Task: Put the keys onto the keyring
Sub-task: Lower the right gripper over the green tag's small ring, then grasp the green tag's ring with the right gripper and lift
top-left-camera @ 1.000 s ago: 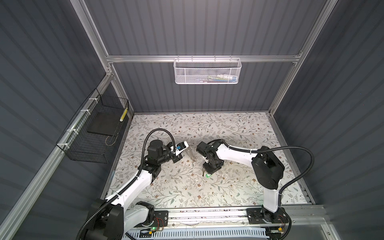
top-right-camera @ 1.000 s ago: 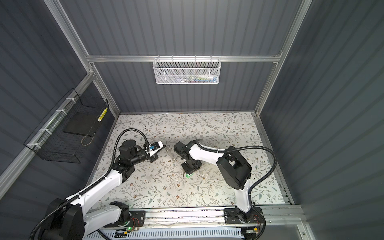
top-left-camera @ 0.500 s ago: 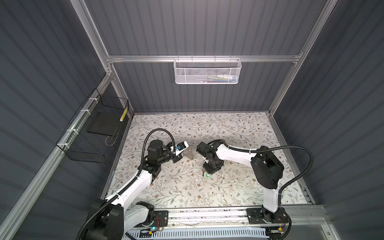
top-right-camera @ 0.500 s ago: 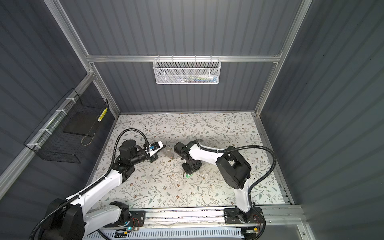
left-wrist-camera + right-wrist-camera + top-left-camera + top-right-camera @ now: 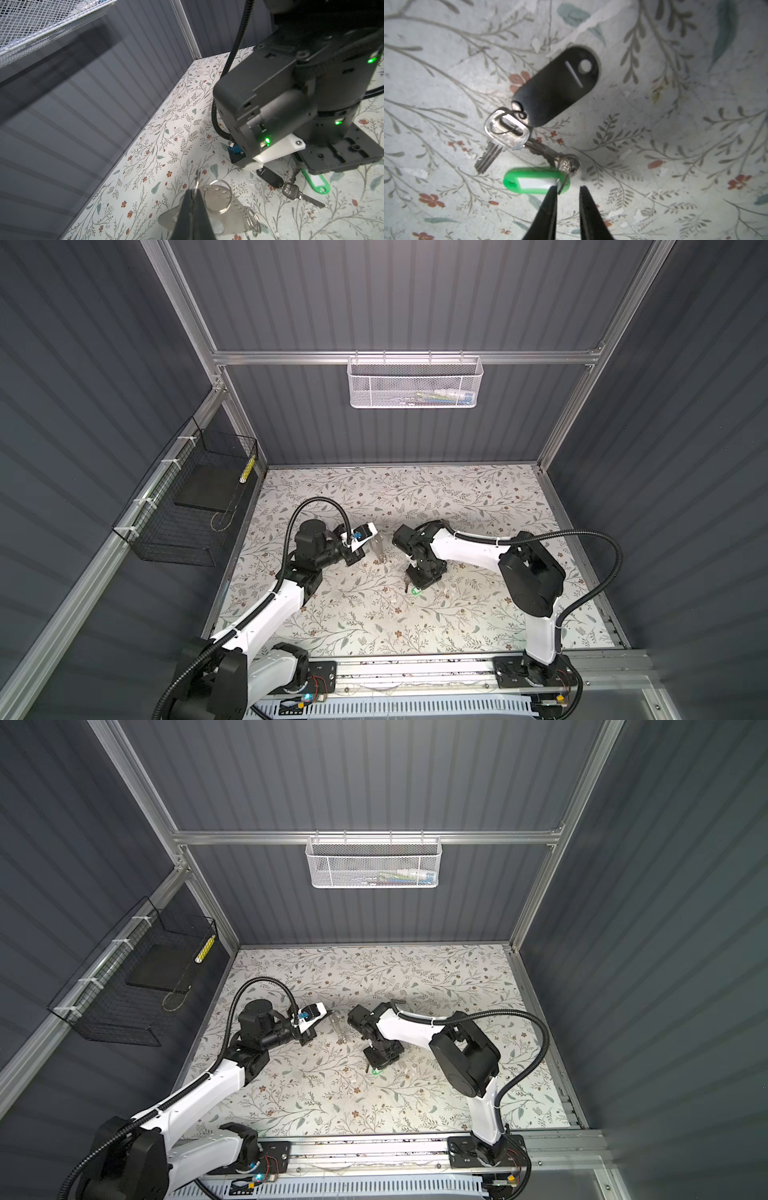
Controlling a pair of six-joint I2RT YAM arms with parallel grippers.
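Right wrist view: the right pincer stands narrowly parted, its tips either side of the thin wire loop on the green rectangular plastic tag, not closed on it. Beyond lie the silver metal key and its black oval fob, all near the middle of the floral-patterned desk. Left wrist view: the left pincer is clamped on the flat grey metal keyring plate, left of the keys and nearer the desk's rear edge.
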